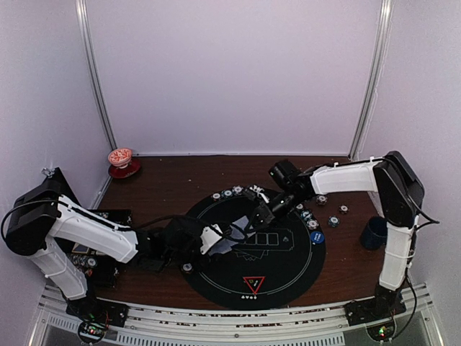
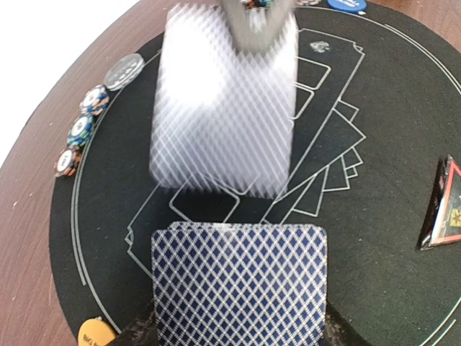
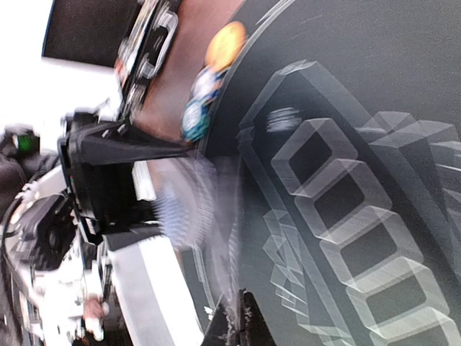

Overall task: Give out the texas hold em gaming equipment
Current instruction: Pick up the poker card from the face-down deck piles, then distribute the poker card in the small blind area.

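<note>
Grey-blue diamond backs show where the left pincer (image 1: 210, 240) is clamped on the deck (image 2: 238, 288) by its two side edges. It holds the deck flat and face down over the black felt mat (image 1: 288, 277). I judge that leaves the top card free to be drawn off.

The right pincer (image 2: 256, 18), jaws together, pinches the far end of a single card (image 2: 223, 115). The card is blurred and lifted just beyond the deck, probably bound for one of the card boxes printed on the mat.

Poker chips (image 2: 81, 130) sit along the mat's rim, an orange button (image 2: 94, 335) beside the deck and a blue button (image 2: 347, 4) past the card. The red triangle marker (image 1: 253, 283) lies toward the near edge of the counter (image 1: 166, 187).

Both arms meet over the mat's middle, so each crowds the other's path. The dark blue mug (image 1: 373, 232) stands near the right edge, close to the right arm. The red-and-white cup (image 1: 120, 158) sits in the far left corner, well apart.
</note>
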Robot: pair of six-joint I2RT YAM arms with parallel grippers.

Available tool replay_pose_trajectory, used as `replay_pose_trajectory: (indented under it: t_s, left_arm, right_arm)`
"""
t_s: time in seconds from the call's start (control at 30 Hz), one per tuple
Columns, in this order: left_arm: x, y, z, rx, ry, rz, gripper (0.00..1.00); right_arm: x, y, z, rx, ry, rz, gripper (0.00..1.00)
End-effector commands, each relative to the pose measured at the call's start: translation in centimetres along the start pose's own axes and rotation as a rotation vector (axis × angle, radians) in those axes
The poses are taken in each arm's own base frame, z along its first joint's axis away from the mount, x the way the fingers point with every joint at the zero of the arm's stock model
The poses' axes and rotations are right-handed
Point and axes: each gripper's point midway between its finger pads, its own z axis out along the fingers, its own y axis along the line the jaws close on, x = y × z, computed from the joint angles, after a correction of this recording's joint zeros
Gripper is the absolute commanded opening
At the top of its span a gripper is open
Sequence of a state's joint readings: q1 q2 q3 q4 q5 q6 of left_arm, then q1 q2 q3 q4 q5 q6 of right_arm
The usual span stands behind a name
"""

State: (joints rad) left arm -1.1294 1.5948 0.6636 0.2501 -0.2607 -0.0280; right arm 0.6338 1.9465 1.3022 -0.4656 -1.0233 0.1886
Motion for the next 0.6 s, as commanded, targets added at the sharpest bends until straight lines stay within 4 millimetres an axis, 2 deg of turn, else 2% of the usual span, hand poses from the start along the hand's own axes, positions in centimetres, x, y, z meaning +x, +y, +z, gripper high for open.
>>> replay_pose_trajectory:
  t_s: [0.0,0.13,0.23,0.43,0.57]
  left_arm:
    - [-3.3,1.7,-1.5,-0.060,-0.085,-0.061,0.51]
    - [-3.7,2.2,-1.9,-0.079,-0.072,-0.085,0.51]
    - [-4.1,2.4,-2.0,-0.085,-0.068,-0.097,0.51]
    - [-4.4,2.5,-2.3,-0.084,-0.054,-0.132,0.51]
    - [-4.2,2.5,-2.6,-0.088,-0.050,-0.141,0.51]
  right_arm:
    - [-0.5,-2.3,-5.5,0.066,-0.114,0.019,0.00]
    - [3.2,-3.3,-6.9,0.078,-0.055,0.022,0.00]
    - [5.0,-3.9,-8.5,0.112,-0.075,0.022,0.00]
    - [7.1,-4.6,-11.7,0.186,-0.157,0.021,0.00]
    - [6.8,-4.4,-13.5,0.220,-0.194,0.012,0.00]
